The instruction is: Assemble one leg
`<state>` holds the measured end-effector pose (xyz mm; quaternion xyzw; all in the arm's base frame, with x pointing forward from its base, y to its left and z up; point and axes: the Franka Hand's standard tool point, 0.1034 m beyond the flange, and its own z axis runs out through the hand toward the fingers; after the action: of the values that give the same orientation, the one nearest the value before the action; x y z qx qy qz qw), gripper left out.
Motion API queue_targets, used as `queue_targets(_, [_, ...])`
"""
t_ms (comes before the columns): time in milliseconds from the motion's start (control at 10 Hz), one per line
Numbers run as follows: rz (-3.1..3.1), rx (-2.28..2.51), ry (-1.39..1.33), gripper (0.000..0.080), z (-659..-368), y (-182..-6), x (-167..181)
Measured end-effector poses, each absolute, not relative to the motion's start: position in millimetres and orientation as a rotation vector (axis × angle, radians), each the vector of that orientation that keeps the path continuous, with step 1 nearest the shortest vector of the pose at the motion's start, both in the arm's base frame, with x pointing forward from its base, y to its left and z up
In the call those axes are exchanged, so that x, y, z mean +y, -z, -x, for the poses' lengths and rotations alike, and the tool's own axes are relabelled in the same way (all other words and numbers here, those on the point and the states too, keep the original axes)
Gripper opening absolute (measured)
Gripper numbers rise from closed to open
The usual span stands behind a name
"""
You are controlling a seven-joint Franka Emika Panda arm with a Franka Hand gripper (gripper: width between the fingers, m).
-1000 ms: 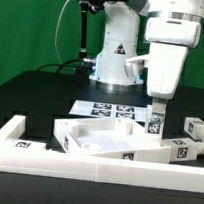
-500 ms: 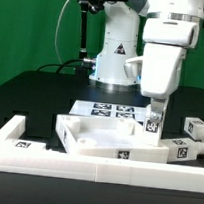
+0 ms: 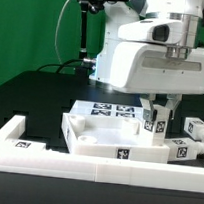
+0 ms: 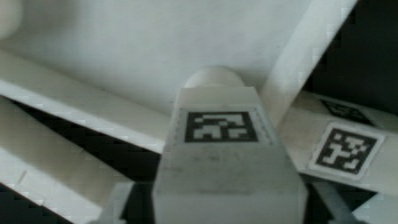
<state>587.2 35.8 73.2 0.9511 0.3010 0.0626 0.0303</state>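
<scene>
In the exterior view, the end effector [image 3: 157, 113] hangs at the right centre of the frame with its two fingers closed on the leg [image 3: 156, 121], a small blocky white plastic post with black-and-white tag stickers, held roughly upright over the near right corner of the large flat white tagged panel [image 3: 112, 141]. That panel lies on the black surface [image 3: 30, 94], in front of the thin white marker board [image 3: 107, 110], with another short white tagged post [image 3: 196, 128] lying just beside it at the frame's right edge. The likely trouble from here is misalignment: if the post meets the panel off its seat or tilted, it could jam, slip in the fingers, or shove the loose panel across the surface. In the wrist view, the leg [image 4: 222, 130] fills the centre, its tag facing the camera, running up from between the fingers toward the panel's [image 4: 107, 70] pale raised edges; whether its tip touches the panel cannot be told.
</scene>
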Motion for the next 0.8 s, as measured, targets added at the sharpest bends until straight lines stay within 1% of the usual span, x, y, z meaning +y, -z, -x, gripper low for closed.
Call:
queue_targets(200, [-2.989, 0.776, -0.2, 0.0289, -587.1, -73.1, 36.4])
queue_targets(500, [-3.145, 0.049, -0.244, 0.0289, -583.7, -71.0, 40.3])
queue_targets(600, [-3.152, -0.083, -0.281, 0.0289, -585.2, -70.7, 40.8])
queue_targets(800, [-3.15, -0.062, -0.305, 0.0289, -586.3, -70.9, 41.3])
